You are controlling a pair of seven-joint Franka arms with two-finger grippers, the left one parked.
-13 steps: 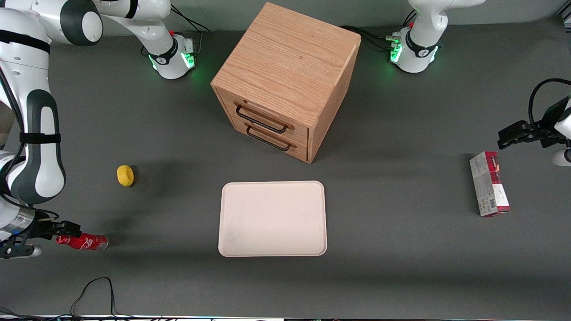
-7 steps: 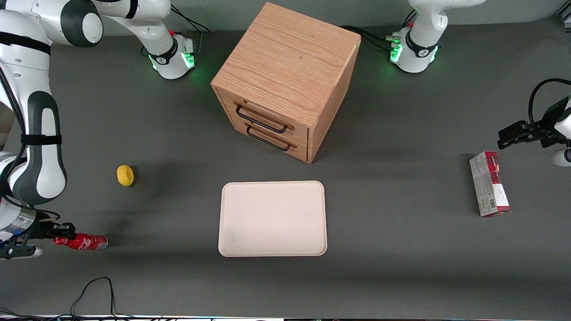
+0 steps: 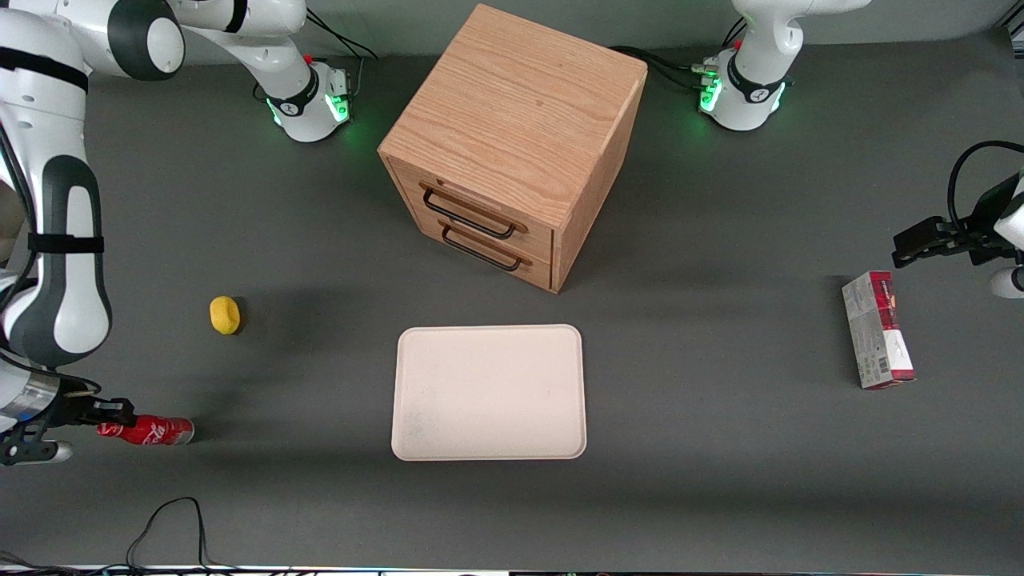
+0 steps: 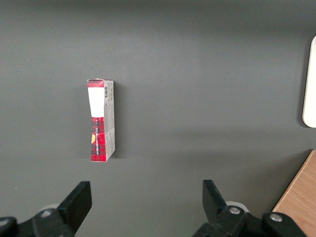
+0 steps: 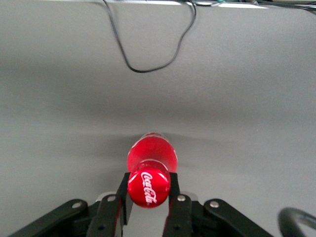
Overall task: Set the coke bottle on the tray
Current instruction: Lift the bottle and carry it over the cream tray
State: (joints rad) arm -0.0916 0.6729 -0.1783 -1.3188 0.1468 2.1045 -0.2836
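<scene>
The coke bottle [image 3: 152, 431] stands upright on the dark table toward the working arm's end, nearer to the front camera than the lemon. My right gripper [image 3: 112, 418] is at its capped end, well above the table. In the right wrist view the red cap with white script [image 5: 148, 188] sits between the two black fingers [image 5: 174, 183], which press against it on both sides; the gripper [image 5: 148, 178] is shut on the bottle's neck end. The pale cream-pink tray [image 3: 488, 440] lies flat in front of the wooden cabinet, well apart from the bottle, with nothing on it.
A yellow lemon [image 3: 225, 314] lies farther from the front camera than the bottle. A wooden two-drawer cabinet [image 3: 512, 144] stands mid-table. A red-and-grey carton [image 3: 878, 329] lies toward the parked arm's end, also in the left wrist view [image 4: 100, 120]. A black cable [image 3: 164, 528] loops at the table's near edge.
My gripper has hardly moved, but its fingers have now closed at the cap end. The bottle has barely shifted on the table.
</scene>
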